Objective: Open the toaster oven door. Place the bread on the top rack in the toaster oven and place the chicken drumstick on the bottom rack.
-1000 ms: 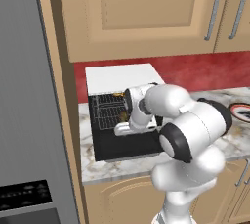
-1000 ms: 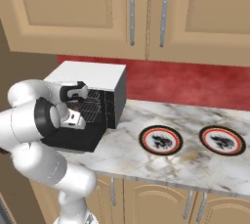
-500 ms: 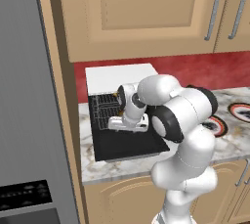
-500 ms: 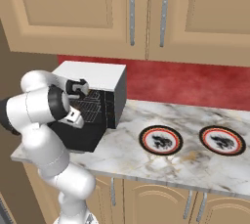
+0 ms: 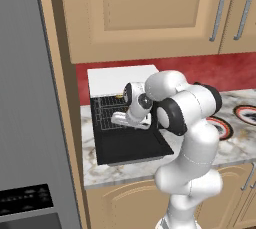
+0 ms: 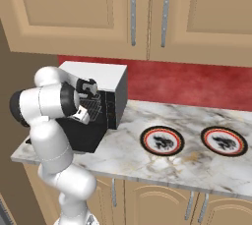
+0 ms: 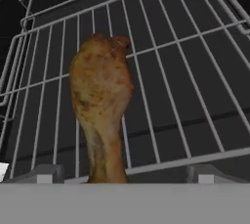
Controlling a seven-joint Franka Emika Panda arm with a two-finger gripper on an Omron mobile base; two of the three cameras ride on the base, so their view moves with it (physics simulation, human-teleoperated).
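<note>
Since a second ago the arm's elbow has swung from low beside the oven to up and right of it, the hand staying at the oven mouth. Chicken drumstick (image 7: 101, 115) lies on the bottom rack (image 7: 185, 96) inside the toaster oven (image 5: 122, 78), between the end effector (image 7: 124, 175) fingertips, apart from both. End effector is spread wide, released, holding nothing. Toaster oven door (image 5: 130, 145) lies folded down on the bench (image 6: 162, 162).
</note>
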